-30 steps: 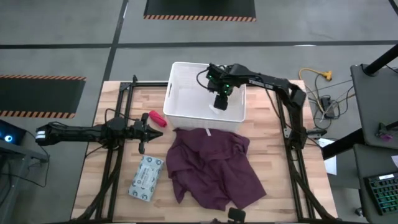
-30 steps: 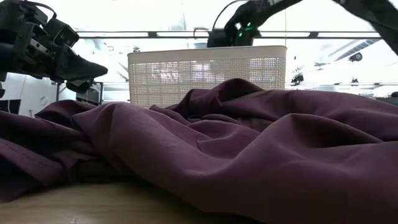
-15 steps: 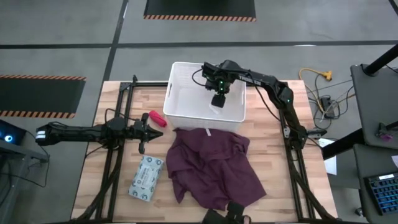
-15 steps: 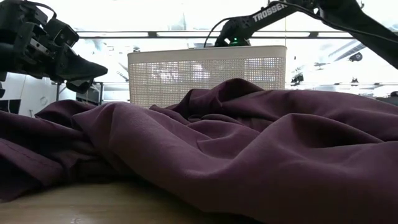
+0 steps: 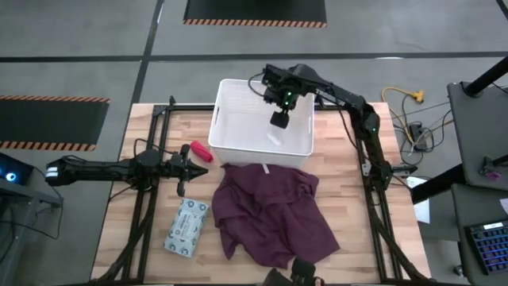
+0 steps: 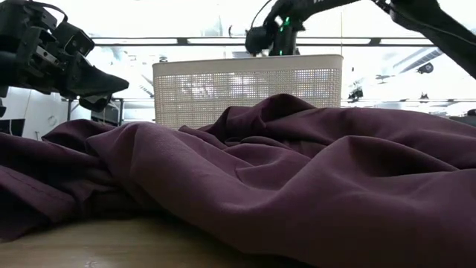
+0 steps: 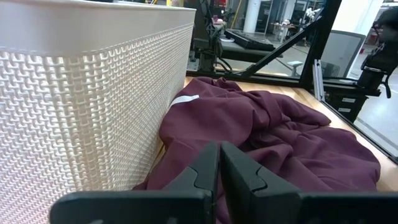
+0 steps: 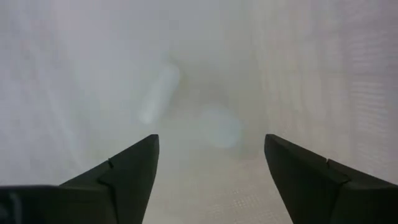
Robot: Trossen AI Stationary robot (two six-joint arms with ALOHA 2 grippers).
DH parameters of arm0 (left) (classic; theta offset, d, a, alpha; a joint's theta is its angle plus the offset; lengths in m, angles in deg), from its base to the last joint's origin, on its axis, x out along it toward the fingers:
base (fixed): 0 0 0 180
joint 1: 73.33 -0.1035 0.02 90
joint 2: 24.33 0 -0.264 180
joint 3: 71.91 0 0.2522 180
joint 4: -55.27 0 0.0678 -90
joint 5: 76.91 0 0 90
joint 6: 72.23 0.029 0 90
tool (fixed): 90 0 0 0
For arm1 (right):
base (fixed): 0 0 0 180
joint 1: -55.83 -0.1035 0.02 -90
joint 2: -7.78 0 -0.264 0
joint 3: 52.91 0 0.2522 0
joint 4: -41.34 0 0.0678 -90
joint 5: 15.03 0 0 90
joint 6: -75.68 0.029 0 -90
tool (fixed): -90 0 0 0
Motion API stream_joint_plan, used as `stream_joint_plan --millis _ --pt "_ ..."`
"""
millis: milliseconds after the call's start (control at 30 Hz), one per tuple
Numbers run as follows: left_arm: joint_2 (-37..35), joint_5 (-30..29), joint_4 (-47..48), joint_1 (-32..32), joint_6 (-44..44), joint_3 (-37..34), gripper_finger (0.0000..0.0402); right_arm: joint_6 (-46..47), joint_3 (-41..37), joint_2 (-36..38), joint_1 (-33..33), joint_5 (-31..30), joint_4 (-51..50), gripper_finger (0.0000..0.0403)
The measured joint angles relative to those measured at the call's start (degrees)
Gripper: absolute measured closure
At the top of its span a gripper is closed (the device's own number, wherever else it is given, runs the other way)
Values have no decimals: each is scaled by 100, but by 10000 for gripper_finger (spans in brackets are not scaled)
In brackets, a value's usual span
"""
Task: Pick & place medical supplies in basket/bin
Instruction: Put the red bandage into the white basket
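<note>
A big maroon cloth (image 5: pixel 270 218) lies crumpled on the wooden table (image 5: pixel 357 238). A yellow cable (image 5: pixel 405 97) trails on the grey floor (image 5: pixel 95 48) beyond it.

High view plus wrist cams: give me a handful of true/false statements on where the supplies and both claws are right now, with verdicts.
1. The right claw is open above the inside of the white basket. True.
2. The red tube lies inside the basket. False: it is on the table beside the basket's left side, near the left claw.
3. The left claw is shut. True: the left wrist view shows its fingers pressed together, holding nothing.
4. The patterned packet sits on top of the maroon cloth. False: it lies on the bare wood to the left of the cloth.
5. The right wrist view shows two pale items on the basket floor. True, though they are too blurred to identify.
</note>
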Motion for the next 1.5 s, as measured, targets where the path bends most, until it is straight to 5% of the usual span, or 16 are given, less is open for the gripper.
stream_joint_plan --millis 167,333,500,1000,1500 --pt "0 1 -2 0 0 0 402 55 119 620 -8 1035 254 129" --pt "1 -1 0 -1 0 0 402 137 -522 1897 -285 2176 1599 145" --pt "-1 -1 -1 1 0 0 402 405 -2326 3559 -892 2062 3516 160" --pt "0 -1 -2 1 0 0 402 2412 -9133 8387 -2475 315 8060 224" --pt "-1 -3 -4 -1 0 0 402 1791 -12050 9653 -2508 219 10737 320"
